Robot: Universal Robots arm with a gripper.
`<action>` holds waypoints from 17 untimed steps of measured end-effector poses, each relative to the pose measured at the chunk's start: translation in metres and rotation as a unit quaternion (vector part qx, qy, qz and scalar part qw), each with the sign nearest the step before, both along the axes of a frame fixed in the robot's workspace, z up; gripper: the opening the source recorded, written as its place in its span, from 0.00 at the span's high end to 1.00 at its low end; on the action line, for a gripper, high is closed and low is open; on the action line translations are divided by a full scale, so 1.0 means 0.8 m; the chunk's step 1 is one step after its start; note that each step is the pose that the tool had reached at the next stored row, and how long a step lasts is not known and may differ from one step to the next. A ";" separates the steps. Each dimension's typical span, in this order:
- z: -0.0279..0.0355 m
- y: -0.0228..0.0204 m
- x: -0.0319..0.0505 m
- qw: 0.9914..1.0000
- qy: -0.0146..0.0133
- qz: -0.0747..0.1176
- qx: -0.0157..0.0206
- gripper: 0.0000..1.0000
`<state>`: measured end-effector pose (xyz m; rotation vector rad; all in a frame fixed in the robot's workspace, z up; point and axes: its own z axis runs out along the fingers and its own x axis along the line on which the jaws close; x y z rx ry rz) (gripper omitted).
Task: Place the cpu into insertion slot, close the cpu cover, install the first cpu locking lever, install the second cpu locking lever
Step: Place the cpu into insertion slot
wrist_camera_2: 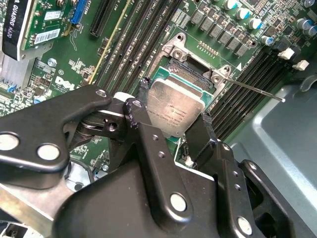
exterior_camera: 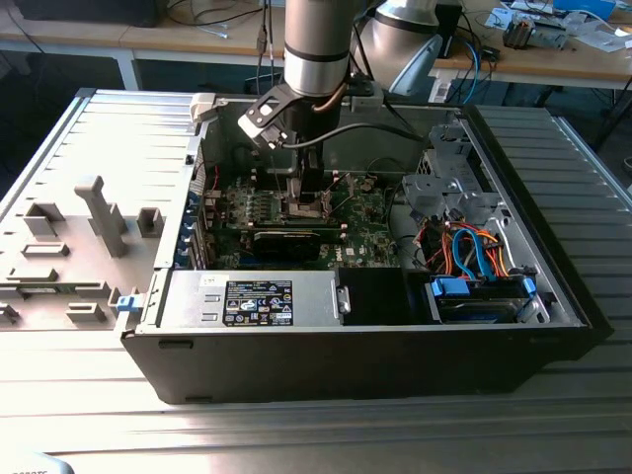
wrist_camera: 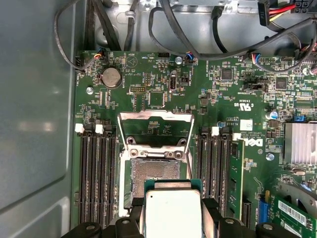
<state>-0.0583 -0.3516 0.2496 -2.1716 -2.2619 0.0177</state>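
fingers of my gripper closed on the cpu, pinching two opposite edges. chip hangs just above the insertion slot, not seated. cpu cover flipped up, open. exterior view: gripper mid-frame inside the pc case.

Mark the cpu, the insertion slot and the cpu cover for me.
cpu (wrist_camera: 172, 215): first wrist view, middle of its silvery top.
insertion slot (wrist_camera: 155, 173): first wrist view, middle of its pin field.
cpu cover (wrist_camera: 156, 116): first wrist view, frame bar farthest from the slot.
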 end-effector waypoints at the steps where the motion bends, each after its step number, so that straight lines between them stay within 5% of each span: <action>1: -0.0002 0.0000 0.000 1.000 0.000 0.000 0.000 0.45; 17: -0.0053 0.0000 0.000 1.000 0.000 0.000 0.000 0.45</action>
